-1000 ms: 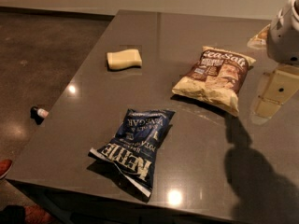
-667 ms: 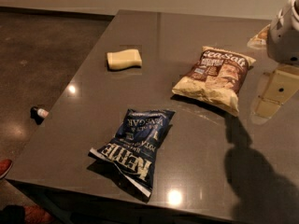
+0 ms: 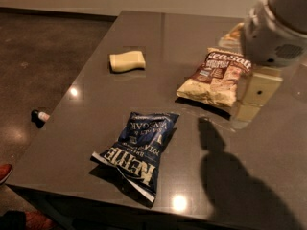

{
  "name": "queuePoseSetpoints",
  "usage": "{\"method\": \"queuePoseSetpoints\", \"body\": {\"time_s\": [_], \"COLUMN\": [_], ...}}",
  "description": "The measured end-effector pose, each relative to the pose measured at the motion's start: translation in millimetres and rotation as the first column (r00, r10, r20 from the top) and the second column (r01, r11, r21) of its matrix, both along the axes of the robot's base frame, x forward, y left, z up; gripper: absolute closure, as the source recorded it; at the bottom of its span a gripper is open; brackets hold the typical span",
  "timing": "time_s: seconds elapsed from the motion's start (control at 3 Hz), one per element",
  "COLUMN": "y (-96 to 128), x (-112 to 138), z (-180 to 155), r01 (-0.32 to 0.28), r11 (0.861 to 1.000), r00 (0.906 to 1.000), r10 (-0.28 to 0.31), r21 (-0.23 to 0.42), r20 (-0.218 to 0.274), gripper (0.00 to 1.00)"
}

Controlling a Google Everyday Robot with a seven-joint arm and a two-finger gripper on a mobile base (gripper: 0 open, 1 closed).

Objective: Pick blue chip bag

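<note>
The blue chip bag (image 3: 140, 149) lies flat on the dark grey table (image 3: 192, 42), near its front edge and left of the middle. Its white "KETTLE" lettering reads upside down towards me. My gripper (image 3: 254, 99) is a cream-coloured piece hanging under the white arm (image 3: 276, 25) at the right. It hovers above the table by the right edge of the tan and brown "Sea Salt" chip bag (image 3: 216, 78). It is well to the right of the blue bag and further back, apart from it. Its shadow falls on the table in front of it.
A pale yellow sponge (image 3: 127, 61) lies at the back left of the table. The table's left edge drops to a brown floor, where a small dark bottle (image 3: 39, 115) lies. A red shoe tip (image 3: 5, 171) shows at the lower left.
The arm and gripper have shifted left and now overlap the right edge of the tan bag. The bags and the sponge have not moved.
</note>
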State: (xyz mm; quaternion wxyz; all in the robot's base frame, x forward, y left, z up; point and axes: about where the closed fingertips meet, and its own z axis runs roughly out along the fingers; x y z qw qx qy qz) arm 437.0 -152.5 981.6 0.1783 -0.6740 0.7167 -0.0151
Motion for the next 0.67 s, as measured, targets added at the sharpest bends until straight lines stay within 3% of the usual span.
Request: {"method": "queuePoseSetpoints", "body": {"time_s": [0.67], "y": [67], "x": [5], "z": [-25], "r01": [-0.129], "r11": [0.992], "r00": [0.9910], "r10": [0.129], "r21": [0.016], "r20": [-0.035], "gripper": [0.00]}}
